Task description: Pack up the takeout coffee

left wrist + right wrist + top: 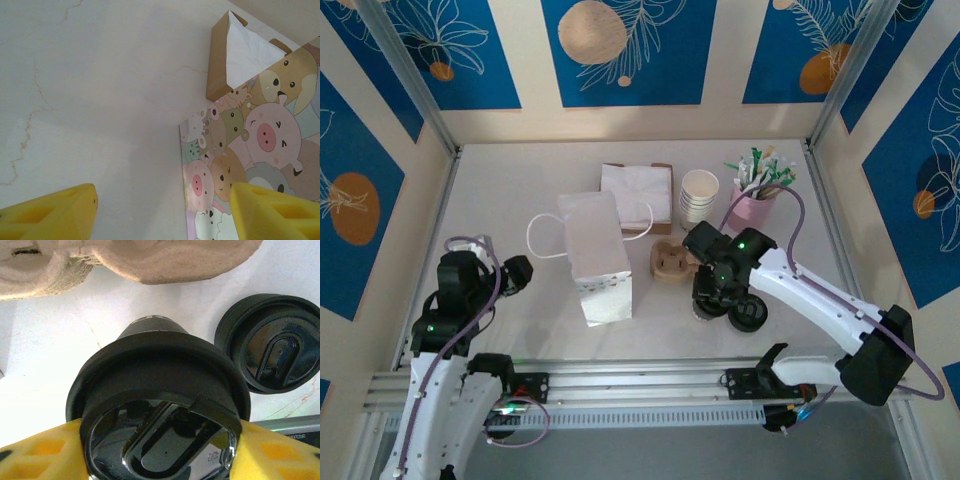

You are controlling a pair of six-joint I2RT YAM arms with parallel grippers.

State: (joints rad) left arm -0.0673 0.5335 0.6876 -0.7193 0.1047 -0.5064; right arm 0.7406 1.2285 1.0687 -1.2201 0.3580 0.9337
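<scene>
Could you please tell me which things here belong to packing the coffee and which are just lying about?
Job: takeout coffee, cartoon-print paper bag, perhaps pulp cup carrier.
Lying about: loose black lid, white cups, napkin box, pink cup of stirrers.

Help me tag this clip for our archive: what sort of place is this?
Probably a mock café takeout counter in a robot test booth: a stack of white paper cups, a brown pulp cup carrier and a lidded takeout coffee.
</scene>
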